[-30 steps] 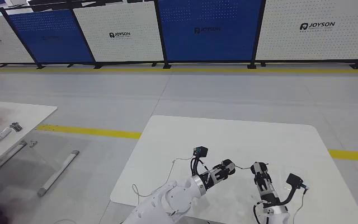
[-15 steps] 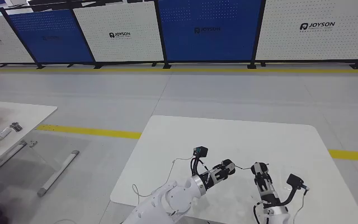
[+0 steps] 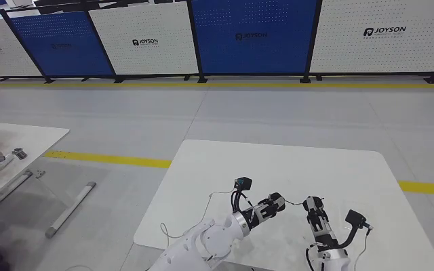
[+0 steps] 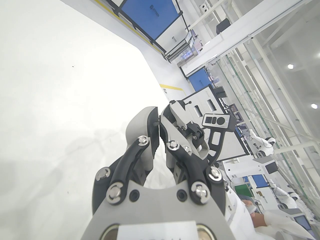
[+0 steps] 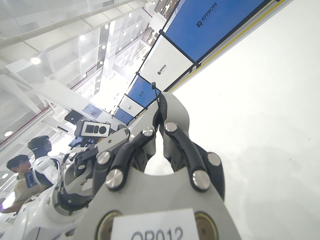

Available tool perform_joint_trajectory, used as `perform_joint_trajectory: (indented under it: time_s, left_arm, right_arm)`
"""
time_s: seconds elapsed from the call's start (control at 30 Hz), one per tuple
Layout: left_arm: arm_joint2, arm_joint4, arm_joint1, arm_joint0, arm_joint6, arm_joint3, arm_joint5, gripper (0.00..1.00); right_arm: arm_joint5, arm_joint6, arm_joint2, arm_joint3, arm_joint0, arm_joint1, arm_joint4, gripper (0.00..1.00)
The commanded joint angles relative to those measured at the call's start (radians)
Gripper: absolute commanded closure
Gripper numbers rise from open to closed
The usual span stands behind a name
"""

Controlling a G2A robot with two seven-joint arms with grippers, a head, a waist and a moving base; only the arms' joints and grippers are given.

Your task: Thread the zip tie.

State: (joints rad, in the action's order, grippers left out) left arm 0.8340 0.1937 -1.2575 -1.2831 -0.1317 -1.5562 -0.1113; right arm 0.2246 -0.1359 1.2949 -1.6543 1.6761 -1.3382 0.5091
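Note:
A thin black zip tie [image 3: 293, 202] spans the short gap between my two grippers above the white table [image 3: 285, 162]. In the right wrist view, my right gripper [image 5: 160, 101] is shut on the strap, and the zip tie's square head [image 5: 153, 85] sticks out past the fingertips. My left gripper [image 4: 157, 122] has its fingers pressed together, with a small nub of the strap pinched at the tips. In the top view the left gripper [image 3: 278, 200] and the right gripper [image 3: 310, 204] face each other over the middle of the table. The rest of the strap is hidden inside the fingers.
The table's front edge [image 3: 156, 242] runs close under both arms, and open white tabletop stretches behind the grippers. A second table [image 3: 27, 139] stands off to the left across the floor. Blue and white panel walls [image 3: 254, 37] close off the back.
The right arm's wrist has stayed in place. Both grippers stay shut in the same place with the zip tie between them.

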Motion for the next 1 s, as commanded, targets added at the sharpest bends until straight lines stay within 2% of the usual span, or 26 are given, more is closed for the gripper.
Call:
perform_joint_trajectory:
  time_s: [0.0,0.97]
  left_arm:
    - [0.0,0.0,0.0,0.0,0.0,0.0,0.0,1.0]
    - [0.0,0.0,0.0,0.0,0.0,0.0,0.0,1.0]
  right_arm:
    - [-0.001,-0.003,0.0,0.001,-0.001,0.0,-0.002,1.0]
    - [-0.004,0.011,-0.004,0.009,-0.011,-0.003,0.004,1.0]
